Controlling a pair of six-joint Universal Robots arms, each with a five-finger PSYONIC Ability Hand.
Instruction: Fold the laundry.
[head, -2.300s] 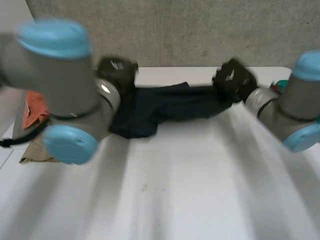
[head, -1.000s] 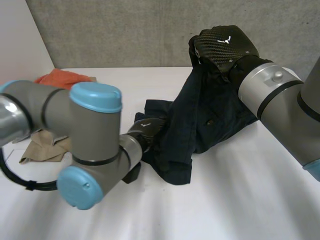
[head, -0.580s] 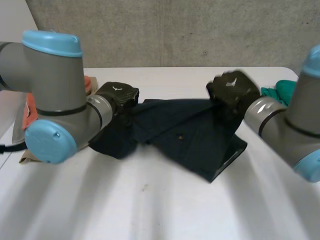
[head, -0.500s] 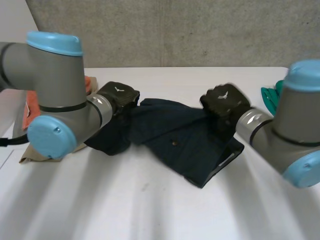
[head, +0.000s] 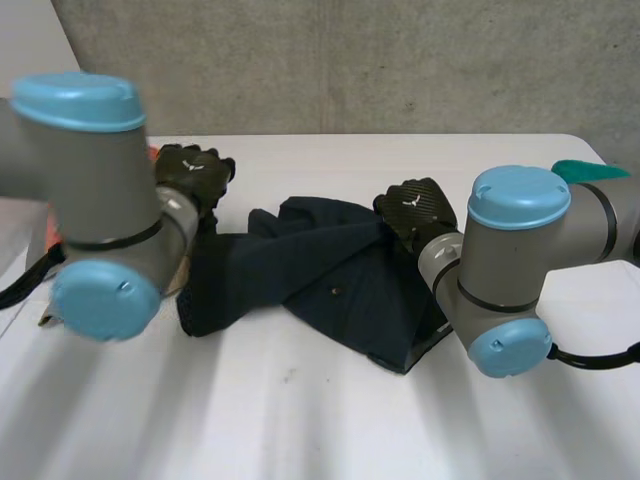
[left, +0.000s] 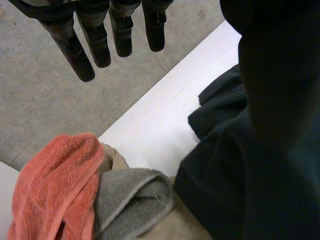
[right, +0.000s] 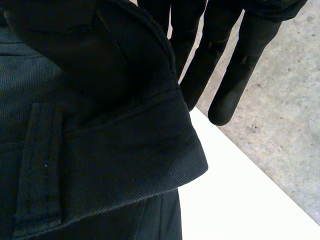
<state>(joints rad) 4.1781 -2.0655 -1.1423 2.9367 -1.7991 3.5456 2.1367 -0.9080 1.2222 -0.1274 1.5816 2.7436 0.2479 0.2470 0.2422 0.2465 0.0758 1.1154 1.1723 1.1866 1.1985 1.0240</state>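
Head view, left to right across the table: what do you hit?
left hand → dark garment → right hand → green cloth

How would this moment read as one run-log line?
left hand: open, beside dark garment | right hand: pinching its waistband | fold: not done

The dark garment (head: 320, 270) is matt twill cloth with a fine diagonal weave. The orange towel (left: 50, 190) and grey towel (left: 132, 200) are fuzzy terry. The table (head: 330, 420) is smooth matt white, and the far wall (head: 350, 60) is rough concrete. The right hand (head: 415, 205) has a slightly shiny carbon-weave shell.
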